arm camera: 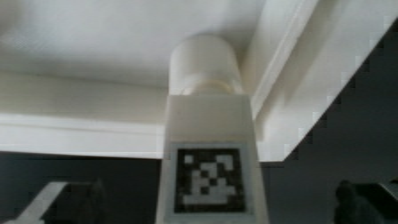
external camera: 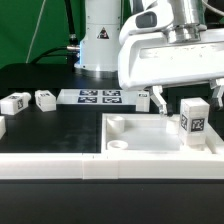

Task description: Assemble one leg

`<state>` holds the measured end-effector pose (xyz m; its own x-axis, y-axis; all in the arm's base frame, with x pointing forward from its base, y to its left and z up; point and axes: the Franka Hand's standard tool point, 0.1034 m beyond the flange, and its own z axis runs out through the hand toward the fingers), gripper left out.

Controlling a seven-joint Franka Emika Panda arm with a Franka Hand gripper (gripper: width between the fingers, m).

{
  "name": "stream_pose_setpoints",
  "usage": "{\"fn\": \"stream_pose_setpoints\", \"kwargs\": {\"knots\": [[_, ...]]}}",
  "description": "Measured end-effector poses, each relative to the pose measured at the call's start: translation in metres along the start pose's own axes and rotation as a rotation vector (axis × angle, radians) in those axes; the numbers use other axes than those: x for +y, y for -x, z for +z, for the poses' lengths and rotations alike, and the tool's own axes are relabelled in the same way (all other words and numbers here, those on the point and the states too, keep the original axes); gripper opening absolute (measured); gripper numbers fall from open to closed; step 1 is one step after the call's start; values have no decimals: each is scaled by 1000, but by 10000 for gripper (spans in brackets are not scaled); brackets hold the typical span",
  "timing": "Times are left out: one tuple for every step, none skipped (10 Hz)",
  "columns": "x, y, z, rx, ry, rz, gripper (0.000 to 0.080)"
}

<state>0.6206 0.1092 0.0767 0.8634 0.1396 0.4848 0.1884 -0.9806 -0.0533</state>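
From my console the leg (external camera: 193,115) stands upright on the white panel (external camera: 140,150), toward the exterior view's right, with its tag facing the camera. The gripper (external camera: 188,99) hangs right above it with its jaws spread wide. In the wrist view the two fingers (arm camera: 50,206) sit far out on either side of the block and touch nothing, so nothing is held. That view also shows the panel's round corner socket at the leg's far end, close against the raised rim; whether the leg is fully seated there I cannot tell. I judge the step in hand to be taking hold of the leg to fix it into that corner. To do it well I would lower straight down until the fingers cover the block's flat sides, and keep it centred so neither finger nudges it first. Then I would close gently, since a lopsided squeeze could tip it. Any turning should run about the leg's own axis, with light downward pressure. The spare blocks (external camera: 46,98) and the marker board (external camera: 100,97) lie well apart beyond the panel and are no concern.
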Motion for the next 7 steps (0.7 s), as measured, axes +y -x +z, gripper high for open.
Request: {"fn": "stream_pose_setpoints", "kwargs": {"knots": [[-4,7,4,-104,-26,4,648],[-3,3,7,-203,-46,13,648],[2,-3,6,-272,-58,18,648],[5,-6,3,-347,-75,23,648],[2,-1,0,-456,-103,24,648],[-1,-4,-3,-545,-131,24,648],[-1,-13,1,-539,-134,23,648]]}}
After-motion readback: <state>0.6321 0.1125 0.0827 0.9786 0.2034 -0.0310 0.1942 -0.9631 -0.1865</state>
